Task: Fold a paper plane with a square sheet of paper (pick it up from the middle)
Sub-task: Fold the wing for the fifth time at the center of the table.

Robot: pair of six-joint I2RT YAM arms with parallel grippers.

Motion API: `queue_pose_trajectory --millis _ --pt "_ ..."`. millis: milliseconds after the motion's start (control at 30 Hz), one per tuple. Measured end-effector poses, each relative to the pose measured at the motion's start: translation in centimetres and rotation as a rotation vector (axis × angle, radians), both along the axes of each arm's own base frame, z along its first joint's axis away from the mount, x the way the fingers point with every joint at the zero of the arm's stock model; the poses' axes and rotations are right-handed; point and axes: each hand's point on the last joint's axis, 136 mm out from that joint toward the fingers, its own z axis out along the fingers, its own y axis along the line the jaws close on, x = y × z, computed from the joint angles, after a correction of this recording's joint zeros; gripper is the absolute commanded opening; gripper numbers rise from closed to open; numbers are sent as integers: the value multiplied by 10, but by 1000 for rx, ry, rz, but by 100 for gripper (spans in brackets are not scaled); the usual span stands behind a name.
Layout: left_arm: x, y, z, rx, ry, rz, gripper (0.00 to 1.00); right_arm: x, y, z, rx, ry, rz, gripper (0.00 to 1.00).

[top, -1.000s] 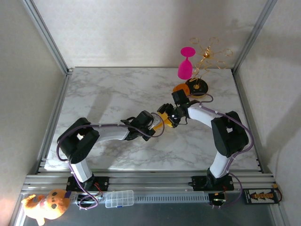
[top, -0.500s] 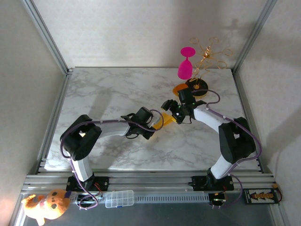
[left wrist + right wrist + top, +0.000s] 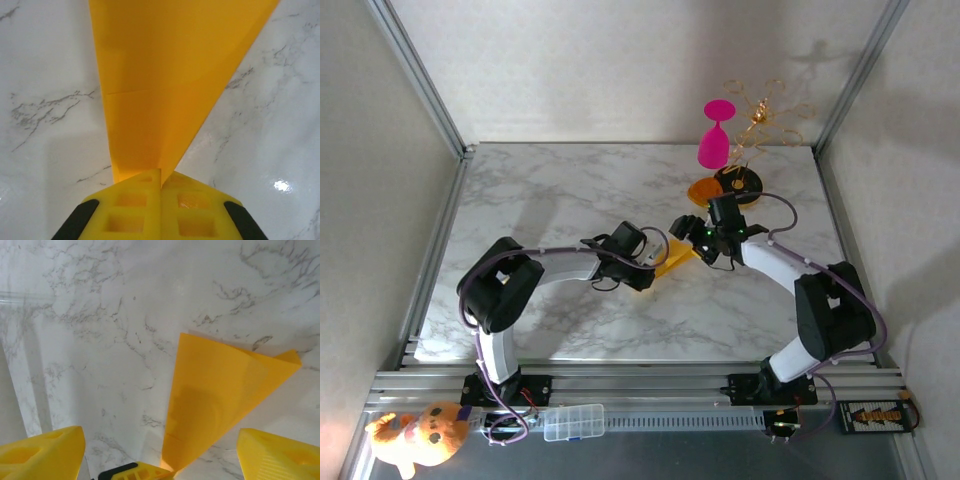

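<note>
The sheet of paper [image 3: 676, 258], yellow-orange and folded into a pointed, creased wedge, hangs just over the marble table [image 3: 540, 200] near its middle. My left gripper [image 3: 648, 266] is shut on the wedge's narrow end. In the left wrist view the paper [image 3: 165, 75] fans out from the closed yellow fingers [image 3: 135, 210] of the left gripper [image 3: 161, 176]. My right gripper [image 3: 696, 232] stands open just behind and to the right of the sheet. In the right wrist view its gripper [image 3: 160, 436] is spread wide, with the paper [image 3: 220, 390] in front of it and untouched.
A pink glass [image 3: 713, 140], a gold wire stand [image 3: 760, 118], and an orange-and-black disc [image 3: 738, 184] beside an orange dish [image 3: 700, 190] crowd the back right, close behind the right arm. Metal frame posts line the table's sides.
The right gripper has drawn back toward the back right. The left gripper has shifted slightly right, still holding the paper.
</note>
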Motion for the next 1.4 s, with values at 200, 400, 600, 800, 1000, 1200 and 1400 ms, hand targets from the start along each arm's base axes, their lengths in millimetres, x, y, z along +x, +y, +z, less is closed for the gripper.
queue_pose_trajectory --millis 200,400,600,800,1000,1200,1400 --pt "6 -1 5 -94 73 83 0 0 -15 4 -55 -64 -3 78" --pt "5 -7 8 -168 132 137 0 -6 -15 -7 -83 -94 56 71" --pt "7 -11 10 -226 183 197 0 -17 -2 -22 -54 -114 173 64" --pt "6 -13 2 -253 238 249 0 -22 15 -42 -33 -105 275 63" --pt "7 -15 4 -274 249 271 0 -23 18 -59 -62 -84 326 67" --pt "7 -15 4 -278 253 271 0 -15 24 -62 -64 -93 350 70" --pt "6 -15 -2 -270 264 272 0 -13 26 -63 -61 -90 359 70"
